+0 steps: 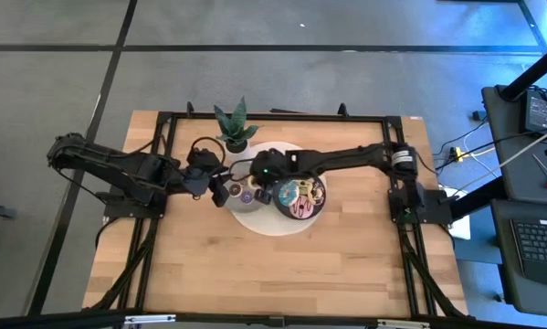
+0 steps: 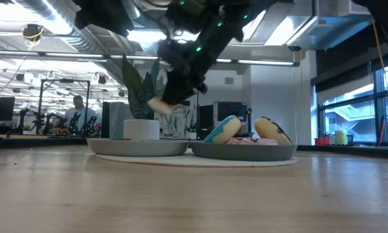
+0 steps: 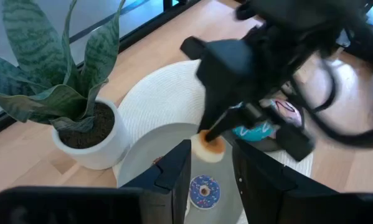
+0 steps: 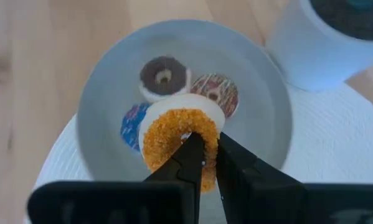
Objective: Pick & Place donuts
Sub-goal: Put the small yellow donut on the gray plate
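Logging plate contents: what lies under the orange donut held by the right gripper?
Under the orange donut sits a grey plate holding brown, reddish and blue donuts; the blue one is partly covered.

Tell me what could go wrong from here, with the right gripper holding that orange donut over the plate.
1. The right gripper pinches the orange donut only at one edge of its ring, so it may slip or swing before release.
2. Three donuts already lie on the grey plate right below, including the brown donut; a drop could land on them and roll off.
3. The left gripper hangs open close by, so the arms might collide.
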{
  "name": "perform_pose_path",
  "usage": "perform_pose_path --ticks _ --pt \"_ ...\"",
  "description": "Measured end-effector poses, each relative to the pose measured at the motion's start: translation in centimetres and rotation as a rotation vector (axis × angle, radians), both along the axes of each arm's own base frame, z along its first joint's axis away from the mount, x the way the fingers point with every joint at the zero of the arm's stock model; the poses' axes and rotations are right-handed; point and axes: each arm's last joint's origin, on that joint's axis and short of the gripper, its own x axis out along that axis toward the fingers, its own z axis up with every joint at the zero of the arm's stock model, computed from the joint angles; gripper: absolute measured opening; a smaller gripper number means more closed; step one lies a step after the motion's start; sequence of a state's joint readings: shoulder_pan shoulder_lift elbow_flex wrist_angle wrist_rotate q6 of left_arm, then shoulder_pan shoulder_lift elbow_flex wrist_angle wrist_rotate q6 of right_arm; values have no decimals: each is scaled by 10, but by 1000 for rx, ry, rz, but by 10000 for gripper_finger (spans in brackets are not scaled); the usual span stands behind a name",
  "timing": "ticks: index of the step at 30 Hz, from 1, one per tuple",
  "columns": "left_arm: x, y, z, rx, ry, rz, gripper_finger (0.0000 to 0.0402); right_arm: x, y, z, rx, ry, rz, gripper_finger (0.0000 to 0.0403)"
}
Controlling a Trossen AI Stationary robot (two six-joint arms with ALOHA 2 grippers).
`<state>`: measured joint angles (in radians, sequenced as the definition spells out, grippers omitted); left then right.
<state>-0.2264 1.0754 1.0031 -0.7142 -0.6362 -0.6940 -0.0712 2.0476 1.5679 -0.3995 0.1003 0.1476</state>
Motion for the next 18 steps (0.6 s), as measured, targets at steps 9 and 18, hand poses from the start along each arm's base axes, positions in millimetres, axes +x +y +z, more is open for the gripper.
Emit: perform_pose_path --ticks 9,18 --pt "-1 0 -1 4 15 -1 118 19 -16 -24 23 76 -25 42" --pt "-3 1 -3 10 44 -1 116 16 -15 -38 49 141 -38 42"
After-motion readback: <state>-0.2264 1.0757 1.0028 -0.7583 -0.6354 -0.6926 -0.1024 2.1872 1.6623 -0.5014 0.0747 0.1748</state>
